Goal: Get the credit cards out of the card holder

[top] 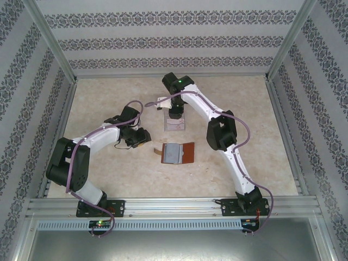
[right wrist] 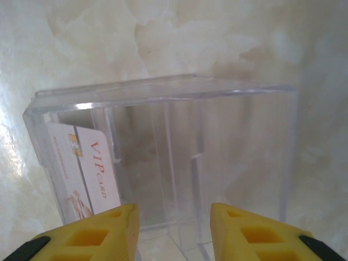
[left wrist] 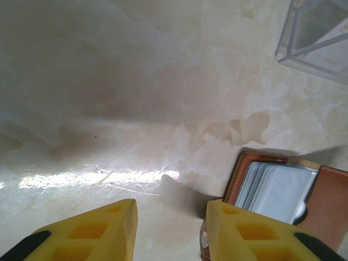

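Left tool (left wrist: 171,211), right tool (right wrist: 174,213): half-open, empty.

Pale, glossy marbled counter (top: 109,103), framed by metal rails (top: 163,202). The card holder (top: 179,153) lay open and flat near the centre, its tan strap tab toward the left arm's side. A clear tray (right wrist: 244,152) rested just beyond it, not touching.

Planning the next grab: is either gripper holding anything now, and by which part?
Nothing is held. The left gripper stands open over bare table beside the card holder; the right gripper stands open above the clear tray with a card in it.
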Available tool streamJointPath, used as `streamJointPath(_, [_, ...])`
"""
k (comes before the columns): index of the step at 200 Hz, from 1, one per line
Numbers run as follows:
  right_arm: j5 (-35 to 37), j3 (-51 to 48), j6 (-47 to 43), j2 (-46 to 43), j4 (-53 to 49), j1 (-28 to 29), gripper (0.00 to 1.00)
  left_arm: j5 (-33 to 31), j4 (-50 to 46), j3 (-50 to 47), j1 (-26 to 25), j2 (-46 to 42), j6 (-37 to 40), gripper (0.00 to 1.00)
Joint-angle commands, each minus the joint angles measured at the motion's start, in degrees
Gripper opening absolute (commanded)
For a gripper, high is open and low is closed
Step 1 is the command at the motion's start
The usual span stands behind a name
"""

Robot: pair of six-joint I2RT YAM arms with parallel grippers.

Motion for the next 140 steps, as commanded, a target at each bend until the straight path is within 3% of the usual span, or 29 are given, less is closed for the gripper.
streamJointPath(1, [-0.80,-3.92,9.89,-7.84,5.44,-0.25,0.40,1.81,0.79,2.13,0.34,-0.45,1.19,0.38])
streamJointPath(94, [-8.35,-36.37,50.30,-27.88,23.20,-0.46,0.32,8.29,2.76,7.90,-3.37,4.39,1.69,0.37])
streamJointPath(140, [-16.13,-53.24,67.99,-36.35,31.86,-1.27,0.24,9.74,2.80,10.24,-6.99,7.15,1.76,0.33])
